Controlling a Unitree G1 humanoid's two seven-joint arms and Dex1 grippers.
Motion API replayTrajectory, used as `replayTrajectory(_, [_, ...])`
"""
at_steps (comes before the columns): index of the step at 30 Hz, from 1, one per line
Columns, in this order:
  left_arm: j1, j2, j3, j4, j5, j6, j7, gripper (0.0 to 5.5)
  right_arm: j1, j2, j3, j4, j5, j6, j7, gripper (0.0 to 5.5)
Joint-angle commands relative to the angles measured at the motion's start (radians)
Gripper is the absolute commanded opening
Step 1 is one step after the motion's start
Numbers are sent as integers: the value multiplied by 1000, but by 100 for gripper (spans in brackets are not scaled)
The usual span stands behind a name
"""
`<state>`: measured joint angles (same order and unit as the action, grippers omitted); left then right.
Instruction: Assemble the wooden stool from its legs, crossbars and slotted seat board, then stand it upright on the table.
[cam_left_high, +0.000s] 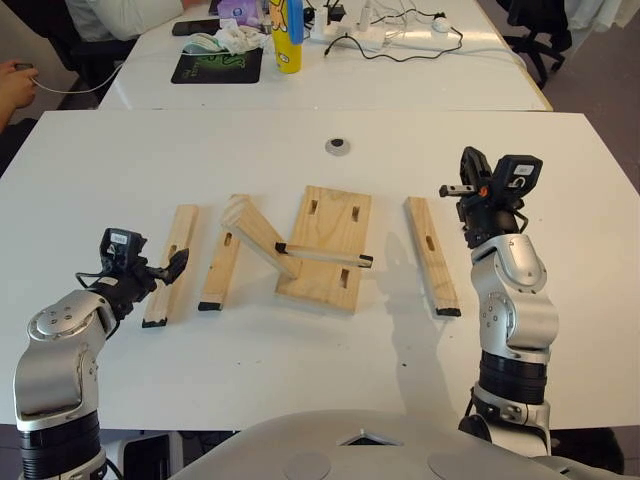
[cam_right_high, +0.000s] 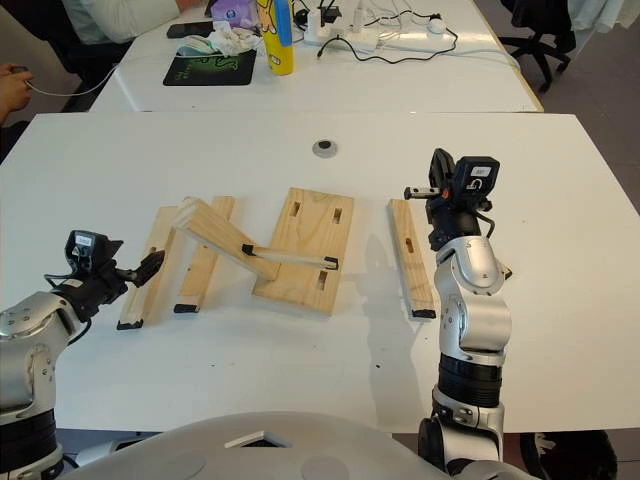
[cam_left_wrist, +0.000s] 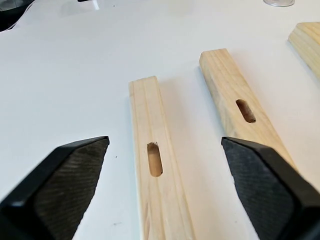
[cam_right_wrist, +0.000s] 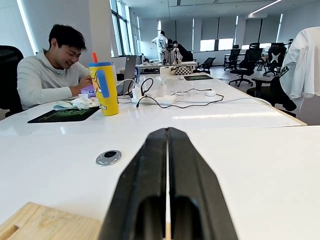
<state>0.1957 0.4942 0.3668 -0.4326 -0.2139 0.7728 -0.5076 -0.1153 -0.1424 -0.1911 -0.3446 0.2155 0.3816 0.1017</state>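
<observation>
Left gripper (cam_left_wrist: 165, 144) gapes wide over the leg (cam_left_high: 178, 240) farthest left of the seat board (cam_left_high: 325, 245). Right gripper (cam_right_wrist: 167, 150), right of the board, is pinched together, empty.

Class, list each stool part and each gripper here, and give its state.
Seat board, lying flat, slots up.
Far-left leg, lying flat.
Second leg, lying flat.
Third leg, standing in a slot of the seat board.
Crossbar, fitted into the third leg, held up above the seat board.
Right leg, lying flat.
Left gripper, open, empty.
Right gripper, shut, empty.
</observation>
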Motion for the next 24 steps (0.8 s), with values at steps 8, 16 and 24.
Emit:
replayTrajectory(8, [84,-5,-51,100,-6,-21,11,428,5,8,-7,-22,16,8,-17,0])
replayTrajectory(16, [88,-3,-58,118,14,-116,37,331,-2,4,-4,-16,16,9,-13,0])
replayTrajectory(24, [44,-24,-39,75,-64,-69,46,217,-15,2,-5,-7,16,9,-13,0])
